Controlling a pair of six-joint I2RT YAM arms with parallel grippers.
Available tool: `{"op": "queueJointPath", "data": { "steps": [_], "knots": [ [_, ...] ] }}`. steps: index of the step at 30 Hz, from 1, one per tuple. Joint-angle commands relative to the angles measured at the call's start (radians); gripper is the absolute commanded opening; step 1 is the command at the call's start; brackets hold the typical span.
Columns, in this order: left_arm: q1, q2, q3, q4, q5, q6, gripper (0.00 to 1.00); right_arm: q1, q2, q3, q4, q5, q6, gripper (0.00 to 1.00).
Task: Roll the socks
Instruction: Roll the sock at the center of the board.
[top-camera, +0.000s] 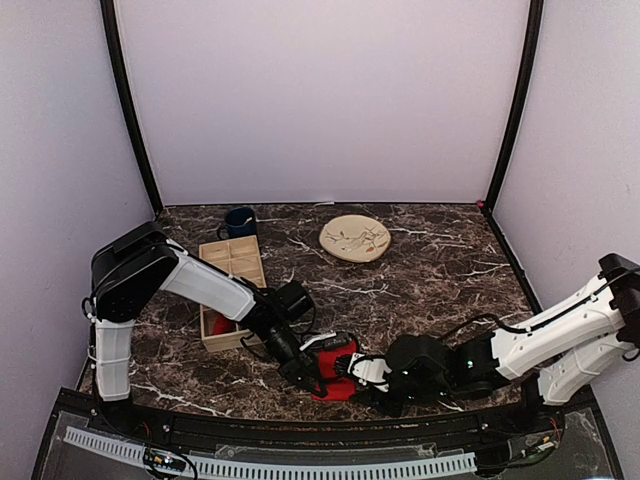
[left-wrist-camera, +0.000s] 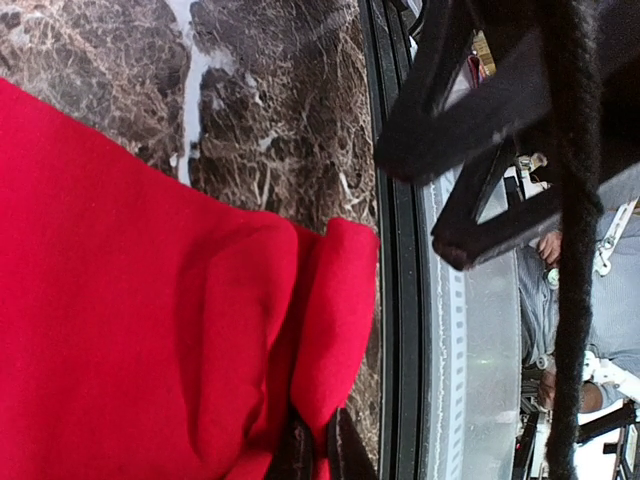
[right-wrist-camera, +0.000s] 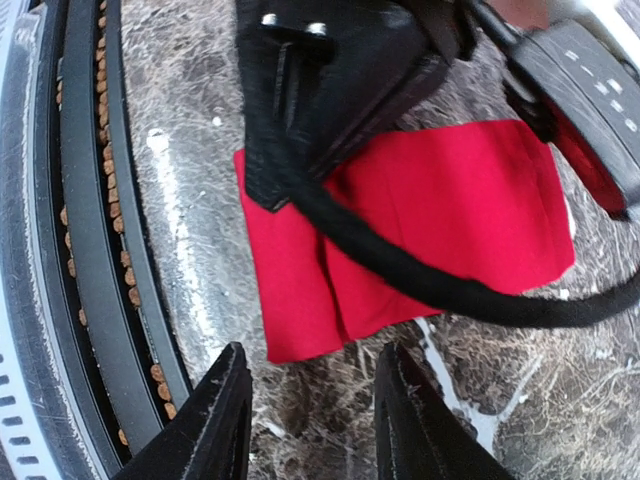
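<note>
Dark marble desk (top-camera: 440, 270), purple walls on three sides. Left arm (top-camera: 205, 285) reaches in from the left and right arm (top-camera: 555, 335) from the right. They meet low at the near edge, centre.

Wooden box (top-camera: 235, 262) with compartments sits left of centre, beside the left arm. Red item (top-camera: 221, 325) is in its near compartment. Can't tell what it is.

Beige plate (top-camera: 355, 238) sits at the back centre, well apart from the arms. Blue mug (top-camera: 240, 222) is behind the box, near the back wall.

Red sock (top-camera: 335, 385) lies on the desk at the near edge, between the two tools. Mostly flat, with a crosswise fold near its near end. In the left wrist view it fills the left half (left-wrist-camera: 120, 300), with one end doubled over near the desk's black edge rail.

Left tool (top-camera: 308, 375) is down on the sock's left side, narrow, pinched on bunched red fabric at the tips (left-wrist-camera: 315, 455). A black cable (right-wrist-camera: 430, 285) from it drapes across the sock.

Right tool (top-camera: 362, 372) is at the sock's right side, fingers (right-wrist-camera: 225, 410) spread partway with nothing between them (right-wrist-camera: 312, 385). Only bare desk shows in the gap. The sock's end lies just ahead of the tips, with no contact visible.
</note>
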Motion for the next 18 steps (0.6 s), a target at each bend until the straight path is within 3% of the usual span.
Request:
{"op": "queueJointPath", "data": {
  "steps": [1,18],
  "knots": [
    [0.007,0.046,0.002,-0.116,-0.046,0.026,0.02,0.052,0.041,0.044,-0.028,0.052,-0.057,0.39],
    [0.018,0.069,0.020,-0.174,-0.024,0.064,0.02,0.076,0.168,0.122,-0.054,0.093,-0.135,0.39]
  ]
}}
